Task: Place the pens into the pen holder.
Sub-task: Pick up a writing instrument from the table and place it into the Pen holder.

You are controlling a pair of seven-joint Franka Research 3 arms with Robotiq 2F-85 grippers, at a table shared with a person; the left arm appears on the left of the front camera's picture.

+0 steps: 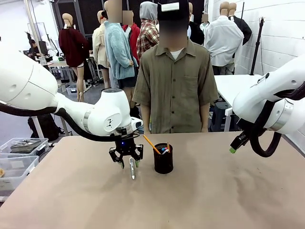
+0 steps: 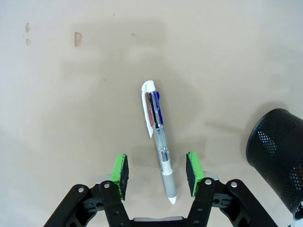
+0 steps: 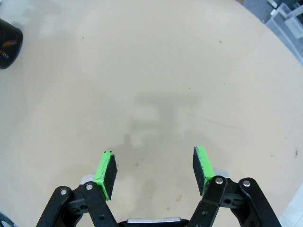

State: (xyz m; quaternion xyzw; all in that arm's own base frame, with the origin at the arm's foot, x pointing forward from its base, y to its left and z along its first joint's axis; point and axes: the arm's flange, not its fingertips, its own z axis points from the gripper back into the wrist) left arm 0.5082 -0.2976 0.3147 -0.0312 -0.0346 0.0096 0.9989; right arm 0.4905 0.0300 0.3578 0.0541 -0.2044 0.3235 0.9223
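A silver-white pen (image 2: 158, 137) with a clip and a clear barrel lies on the tan table (image 2: 71, 118). My left gripper (image 2: 157, 174) hovers over its lower end, open, with the green pads on either side and not touching it. From the front, the same pen (image 1: 132, 169) lies just below the left gripper (image 1: 126, 160). To its right stands the black mesh pen holder (image 1: 163, 159), upright, with an orange-yellow pen (image 1: 151, 144) leaning out of it and other pen tips showing inside. My right gripper (image 3: 155, 171) is open and empty, raised at the right (image 1: 234, 147).
A person stands behind the far table edge (image 1: 171, 134), hands out of view. Clear plastic bins (image 1: 19, 157) sit off the table's left side. The pen holder (image 2: 279, 151) stands close to the left gripper's right finger, and its edge (image 3: 9, 40) is far from the right gripper.
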